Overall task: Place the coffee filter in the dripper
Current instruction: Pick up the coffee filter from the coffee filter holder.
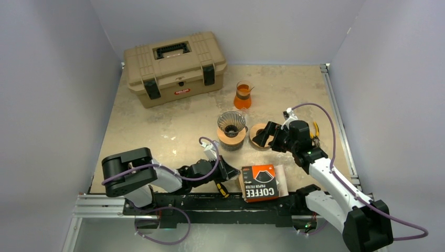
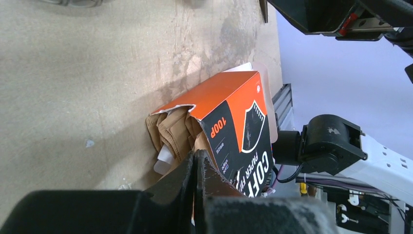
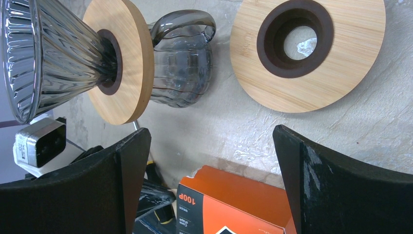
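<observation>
Brown coffee filters [image 2: 170,131] stick out of the torn open end of an orange and black filter box [image 2: 238,117] lying flat near the table's front edge [image 1: 260,182]. My left gripper [image 2: 197,155] is at that opening, its fingers pressed together on the edge of a coffee filter. The glass dripper [image 1: 232,123] with its wooden collar [image 3: 122,58] stands empty in the middle of the table. My right gripper [image 3: 209,146] hangs open above the table between the dripper [image 3: 53,53] and the box, holding nothing.
A loose wooden ring [image 3: 311,53] lies right of the dripper. An orange carafe [image 1: 242,96] stands behind it, and a tan toolbox [image 1: 175,67] sits at the back left. A yellow-handled tool [image 1: 221,189] lies by the left gripper [image 1: 233,176].
</observation>
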Robot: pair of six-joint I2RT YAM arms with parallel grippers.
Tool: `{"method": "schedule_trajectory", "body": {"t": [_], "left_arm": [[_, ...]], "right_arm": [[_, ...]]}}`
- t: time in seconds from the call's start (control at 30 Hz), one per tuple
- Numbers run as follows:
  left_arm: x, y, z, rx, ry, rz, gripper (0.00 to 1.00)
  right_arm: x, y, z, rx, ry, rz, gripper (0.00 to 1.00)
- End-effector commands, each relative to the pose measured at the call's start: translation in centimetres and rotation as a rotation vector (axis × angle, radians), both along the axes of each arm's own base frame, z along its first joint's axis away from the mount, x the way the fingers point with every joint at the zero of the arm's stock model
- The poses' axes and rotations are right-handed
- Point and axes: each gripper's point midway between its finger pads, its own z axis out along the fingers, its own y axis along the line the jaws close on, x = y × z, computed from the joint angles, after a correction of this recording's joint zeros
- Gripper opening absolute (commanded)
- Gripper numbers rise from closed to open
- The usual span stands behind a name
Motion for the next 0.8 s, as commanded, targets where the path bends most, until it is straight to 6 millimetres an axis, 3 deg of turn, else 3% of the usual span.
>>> {"method": "schedule_trajectory", "body": {"t": [0.0,0.2,0.37,0.47,0.6,0.77], "left_arm": [[0.6,1.2,0.7,0.014,-0.003,0.067,0.0],[0.9,1.8,0.7,0.07,-0.025,0.076,0.0],[1.0,1.6,1.1,0.1,-0.039,0.069,0.29],[1.0,1.5,1.9,0.09,-0.059,0.064,0.39],[0.4,0.6,3.4,0.058,-0.09,0.027,0.39],[-0.2,-0.2,4.3,0.017,-0.095,0.0,0.28]], "right_arm": [[1.1,0.2,1.9,0.004,-0.068,-0.001,0.99],[1.2,0.1,1.9,0.0,-0.071,-0.004,0.99],[1.2,0.1,1.8,-0.001,-0.07,-0.005,0.99],[1.2,0.1,1.9,-0.001,-0.071,-0.005,0.99],[1.1,0.1,1.7,-0.003,-0.068,-0.006,0.99],[1.1,0.1,1.6,0.002,-0.065,-0.004,0.99]]}}
